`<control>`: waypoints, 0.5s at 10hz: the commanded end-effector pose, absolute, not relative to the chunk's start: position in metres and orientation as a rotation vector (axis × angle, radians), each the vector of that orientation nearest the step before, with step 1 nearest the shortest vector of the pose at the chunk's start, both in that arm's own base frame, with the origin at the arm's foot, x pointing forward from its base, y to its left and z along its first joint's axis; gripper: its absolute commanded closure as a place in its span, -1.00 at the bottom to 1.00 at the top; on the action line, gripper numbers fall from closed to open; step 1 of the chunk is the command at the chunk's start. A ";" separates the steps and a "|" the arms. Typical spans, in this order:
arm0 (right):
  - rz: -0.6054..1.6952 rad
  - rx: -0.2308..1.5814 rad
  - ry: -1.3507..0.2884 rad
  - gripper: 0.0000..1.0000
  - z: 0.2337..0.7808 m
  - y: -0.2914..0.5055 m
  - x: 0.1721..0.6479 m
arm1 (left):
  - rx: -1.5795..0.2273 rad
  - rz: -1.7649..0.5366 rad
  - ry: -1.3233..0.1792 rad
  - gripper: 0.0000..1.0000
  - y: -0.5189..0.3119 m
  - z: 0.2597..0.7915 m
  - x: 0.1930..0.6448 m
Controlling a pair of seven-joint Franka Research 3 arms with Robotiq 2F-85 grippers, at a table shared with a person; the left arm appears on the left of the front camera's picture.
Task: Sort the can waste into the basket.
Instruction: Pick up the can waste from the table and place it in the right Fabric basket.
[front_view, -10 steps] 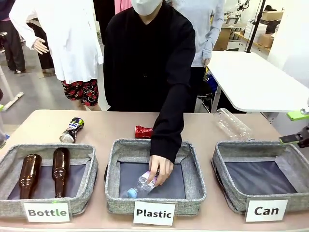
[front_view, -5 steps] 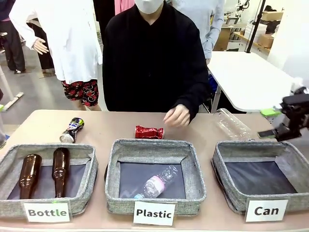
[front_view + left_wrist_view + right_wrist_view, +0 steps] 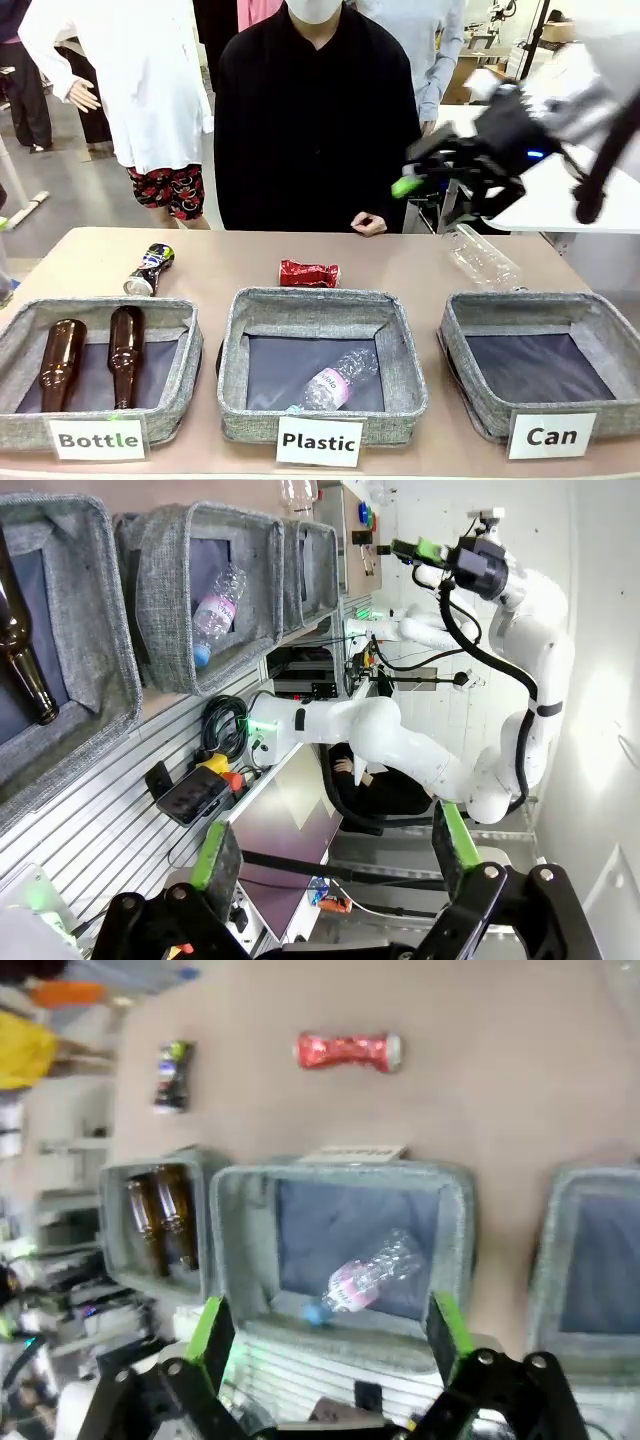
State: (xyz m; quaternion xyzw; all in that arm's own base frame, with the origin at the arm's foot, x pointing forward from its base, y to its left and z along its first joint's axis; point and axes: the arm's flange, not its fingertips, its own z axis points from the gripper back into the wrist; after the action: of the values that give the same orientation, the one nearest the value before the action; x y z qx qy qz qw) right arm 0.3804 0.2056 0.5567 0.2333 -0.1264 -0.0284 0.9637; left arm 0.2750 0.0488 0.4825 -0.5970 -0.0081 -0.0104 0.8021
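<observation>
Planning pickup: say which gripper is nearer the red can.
Right. The right gripper hangs above and right of the red can; the left gripper sits off the table, beyond the Bottle basket.

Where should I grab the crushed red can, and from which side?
Grip the red can at its pinched middle, probably from straight above, fingers on its near and far sides: it lies on its side, lengthwise left-right, waist narrower than ends.

The left pincer [image 3: 335, 845] stands wide open at the bottom edge. Grey baskets run sideways along the top left: the near basket [image 3: 95, 680] holds a brown bottle [image 3: 22, 670], the middle basket [image 3: 165, 590] holds a plastic bottle [image 3: 215, 605], and the far basket [image 3: 322, 565] lies beyond. A white arm [image 3: 520, 650] rises at the right.
</observation>
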 end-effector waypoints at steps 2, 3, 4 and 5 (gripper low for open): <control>-0.140 0.126 -0.106 -1.00 0.543 0.268 0.441 | -1.287 -0.017 -0.010 -1.00 0.049 0.485 0.272; -0.121 0.033 -0.092 -1.00 0.533 0.301 0.458 | -1.287 -0.017 -0.010 -1.00 0.049 0.485 0.272; -0.104 -0.009 -0.079 -1.00 0.525 0.324 0.474 | -1.287 -0.017 -0.010 -1.00 0.049 0.485 0.272; -0.060 -0.013 -0.042 -1.00 0.519 0.337 0.488 | -1.287 -0.017 -0.010 -1.00 0.049 0.485 0.272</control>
State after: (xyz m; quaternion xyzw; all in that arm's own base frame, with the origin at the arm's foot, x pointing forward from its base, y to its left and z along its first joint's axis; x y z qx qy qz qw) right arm 0.4613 0.3078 0.4994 -0.0010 -0.0510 -0.0476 0.9976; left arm 0.2749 0.0489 0.4825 -0.5971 -0.0082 -0.0104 0.8021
